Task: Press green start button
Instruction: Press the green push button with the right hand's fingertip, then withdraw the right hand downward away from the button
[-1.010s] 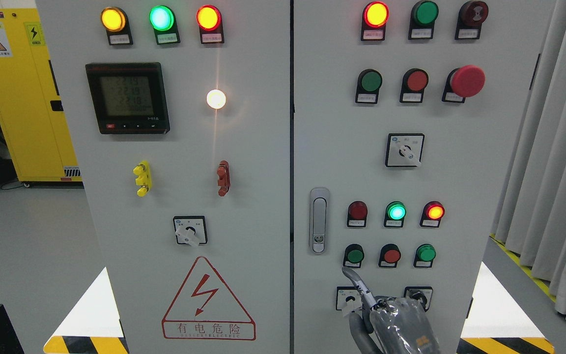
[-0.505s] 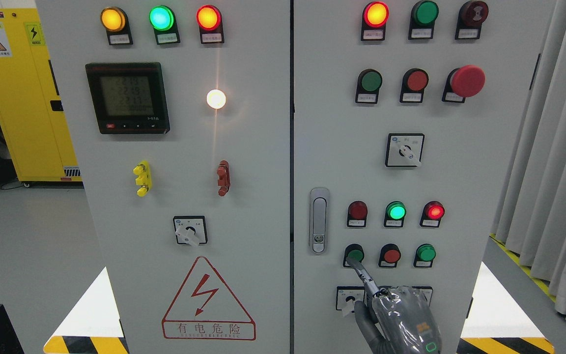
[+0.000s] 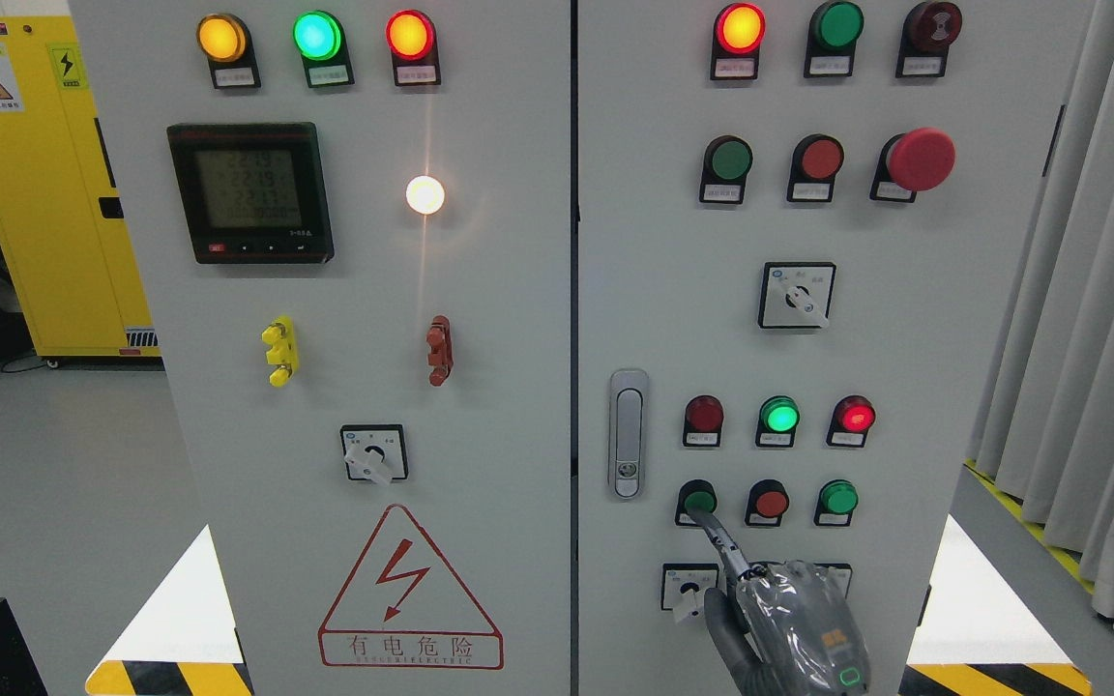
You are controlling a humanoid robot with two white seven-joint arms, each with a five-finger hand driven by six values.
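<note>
The green start button point(image 3: 699, 499) sits at the left end of the lower button row on the right cabinet door point(image 3: 905, 338). My right hand point(image 3: 789, 623), in a grey glove with a clear cover, rises from the bottom edge right of the middle. Its index finger point(image 3: 721, 546) is stretched up and left, with the tip touching the lower edge of the green button. The other fingers are curled in and hold nothing. The hand hides part of the rotary switch behind it.
A red button point(image 3: 769, 502) and a second green button point(image 3: 838, 497) follow to the right. Above them stand lamps, the middle one lit green point(image 3: 779, 417). A door latch point(image 3: 627, 433) is to the left, and a rotary switch point(image 3: 688, 587) is just below the finger.
My right hand has risen and its index fingertip has climbed from below the button row onto the green button. The right lamp above went from orange-red to red.
</note>
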